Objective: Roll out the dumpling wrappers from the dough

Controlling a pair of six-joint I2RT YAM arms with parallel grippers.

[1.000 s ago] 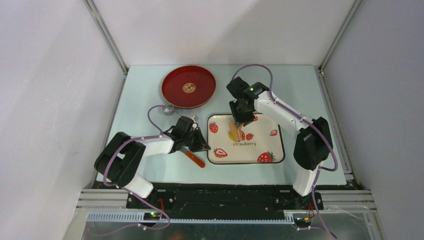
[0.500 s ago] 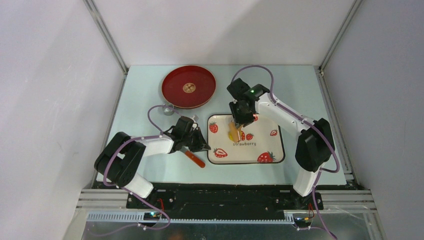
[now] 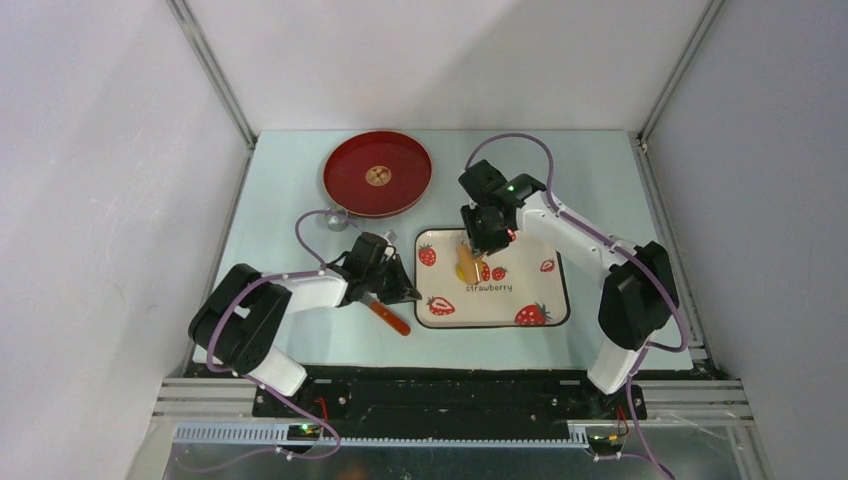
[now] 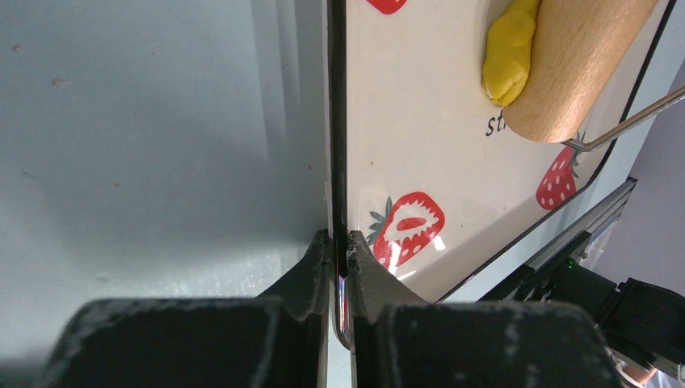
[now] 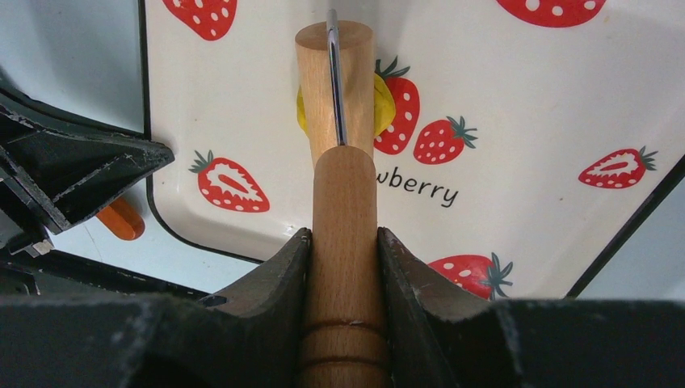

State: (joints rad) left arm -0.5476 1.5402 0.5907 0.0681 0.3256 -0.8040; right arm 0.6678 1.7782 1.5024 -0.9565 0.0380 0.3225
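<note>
- I see my left gripper (image 4: pixel 339 246) closed tight on the tray (image 4: pixel 420 153) rim, at 9 o'clock.
- My right gripper (image 5: pixel 343 242) clamps the roller (image 5: pixel 334 97) handle.
- The dough (image 4: pixel 507 52) lies under the roller, 10 o'clock from tray centre.

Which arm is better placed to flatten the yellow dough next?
Right. The right fingers grip the wooden roller, whose head sits on the dough. The left fingers pinch the edge of the strawberry tray, likely steadying it.

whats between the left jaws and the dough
Only tray surface with a printed strawberry; nothing loose before the dough, seen in the left wrist view.
</note>
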